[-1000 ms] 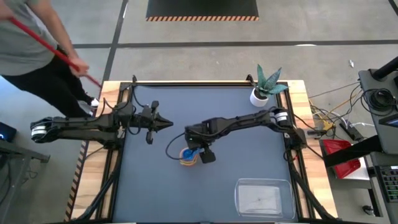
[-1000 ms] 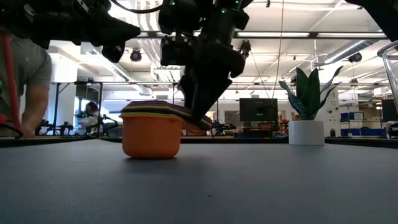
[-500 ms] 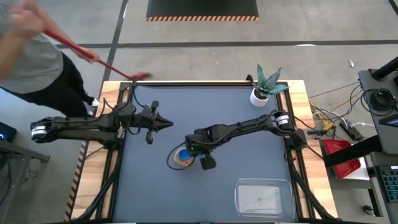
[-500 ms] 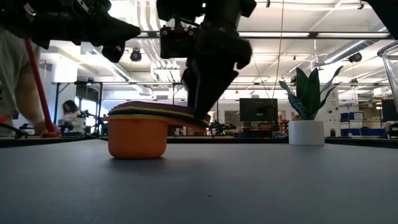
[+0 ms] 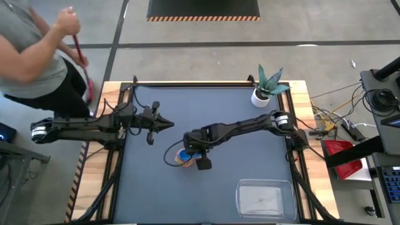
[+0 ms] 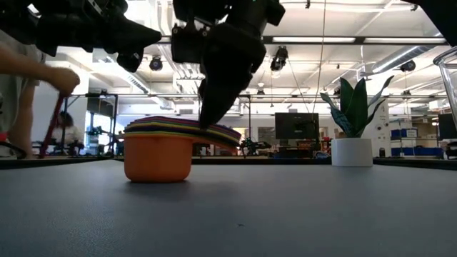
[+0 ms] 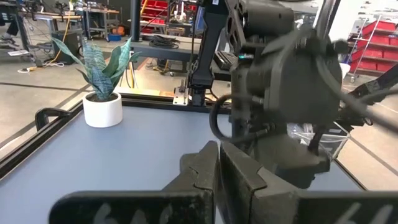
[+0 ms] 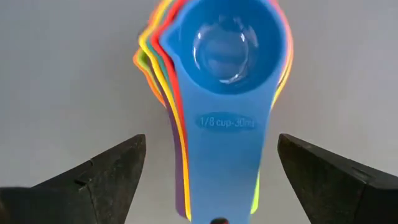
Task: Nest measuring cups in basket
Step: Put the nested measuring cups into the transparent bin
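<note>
The worktop [image 5: 250, 125] carries everything; the basket [image 5: 264, 199] lies well apart, toward its near right corner. My right pincer [image 5: 193, 153] has slid with the measuring cups [image 5: 183, 157] a little leftward since a second ago and now hangs over their stacked handles, fingers [image 8: 99, 177] spread wide, gripping nothing. I judge the grasp comes next. The cups sit nested, orange outermost, the small blue cup [image 8: 225, 46] on top.

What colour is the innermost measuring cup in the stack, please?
Blue innermost measuring cup; the right wrist view shows it best.
</note>
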Action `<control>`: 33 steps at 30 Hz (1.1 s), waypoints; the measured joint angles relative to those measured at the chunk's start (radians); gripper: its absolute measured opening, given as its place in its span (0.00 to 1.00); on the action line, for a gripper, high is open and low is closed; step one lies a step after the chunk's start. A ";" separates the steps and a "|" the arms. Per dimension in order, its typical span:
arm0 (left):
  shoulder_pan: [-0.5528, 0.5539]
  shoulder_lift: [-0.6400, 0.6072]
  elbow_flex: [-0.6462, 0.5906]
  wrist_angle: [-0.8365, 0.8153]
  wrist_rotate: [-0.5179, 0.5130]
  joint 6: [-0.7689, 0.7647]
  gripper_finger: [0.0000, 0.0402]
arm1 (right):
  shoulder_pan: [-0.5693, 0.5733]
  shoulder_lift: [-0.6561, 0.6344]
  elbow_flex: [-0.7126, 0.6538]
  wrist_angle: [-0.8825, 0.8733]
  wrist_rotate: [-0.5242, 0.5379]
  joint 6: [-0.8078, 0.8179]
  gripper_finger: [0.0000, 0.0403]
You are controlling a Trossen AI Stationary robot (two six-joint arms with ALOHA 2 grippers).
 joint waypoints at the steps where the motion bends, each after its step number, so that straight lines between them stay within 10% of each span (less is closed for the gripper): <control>1: 0.000 0.000 0.000 -0.002 0.000 0.000 0.00 | 0.000 0.006 0.000 0.000 -0.001 0.006 0.88; 13: 0.000 0.000 0.000 -0.003 0.000 0.000 0.00 | 0.000 0.063 0.000 0.021 -0.002 0.037 0.82; 33: 0.000 0.000 0.000 -0.002 0.000 0.001 0.00 | 0.000 0.070 0.001 0.020 0.000 0.065 0.33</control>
